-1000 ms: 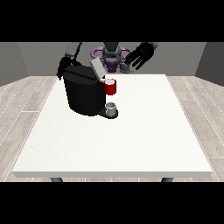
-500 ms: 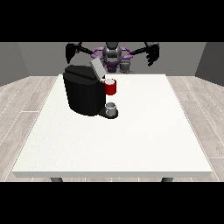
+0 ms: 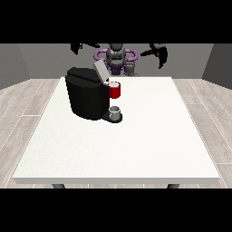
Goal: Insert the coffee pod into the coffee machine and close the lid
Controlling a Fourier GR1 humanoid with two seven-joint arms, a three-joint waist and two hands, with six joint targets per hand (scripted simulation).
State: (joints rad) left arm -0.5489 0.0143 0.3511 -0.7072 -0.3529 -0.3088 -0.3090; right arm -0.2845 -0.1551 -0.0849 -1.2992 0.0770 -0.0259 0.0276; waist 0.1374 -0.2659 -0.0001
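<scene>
The white table (image 3: 136, 145) carries a black coffee machine (image 3: 86, 97) at its far left, lid (image 3: 99, 70) tilted up. A red thing at the machine (image 3: 115, 89) sits above a grey thing (image 3: 115, 111) on its base. Both hands, at the view's left (image 3: 79, 46) and right (image 3: 158, 52), are raised behind the table; whether their fingers are apart or together cannot be told.

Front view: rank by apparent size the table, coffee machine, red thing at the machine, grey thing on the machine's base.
1. Table
2. Coffee machine
3. Red thing at the machine
4. Grey thing on the base, close to the red thing in apparent size, so the last two are unsure.
</scene>
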